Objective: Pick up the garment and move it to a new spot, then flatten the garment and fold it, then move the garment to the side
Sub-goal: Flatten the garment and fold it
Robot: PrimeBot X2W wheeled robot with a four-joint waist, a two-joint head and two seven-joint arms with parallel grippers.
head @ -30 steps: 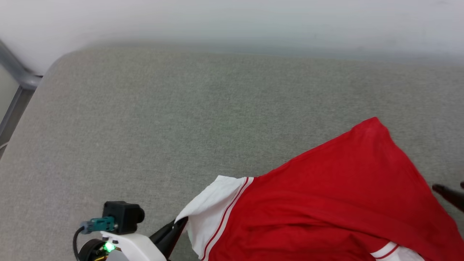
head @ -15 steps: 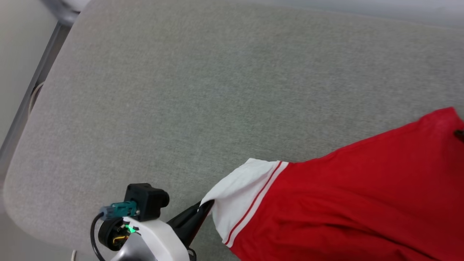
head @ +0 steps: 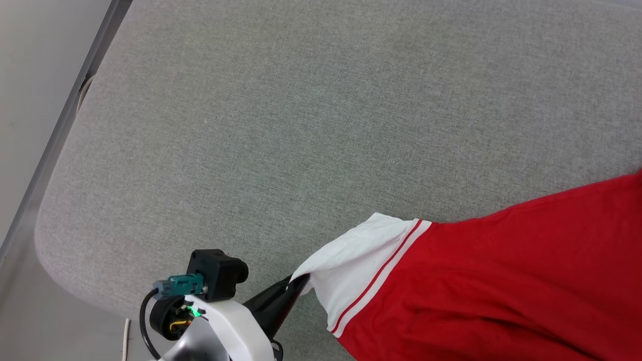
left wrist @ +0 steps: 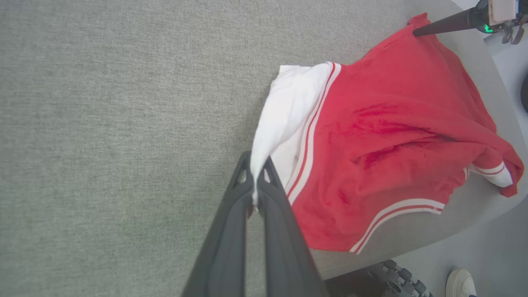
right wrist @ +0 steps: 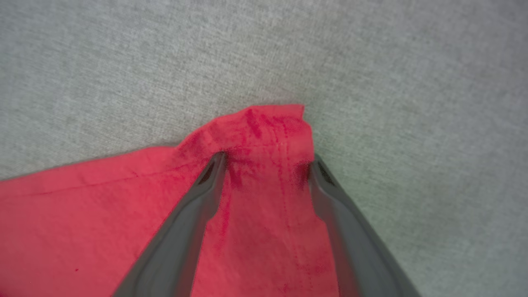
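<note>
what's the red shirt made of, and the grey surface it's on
The garment looks like thin, soft knit fabric, matte: it drapes and creases. The grey surface looks like coarse woven upholstery cloth, matte, probably padded given its rounded edge.

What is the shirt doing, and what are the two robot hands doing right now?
Shirt, rumpled and unfolded on the grey table.
Left gripper, shut on the shirt's white sleeve.
Right gripper, open, fingers either side of a red corner.
</note>
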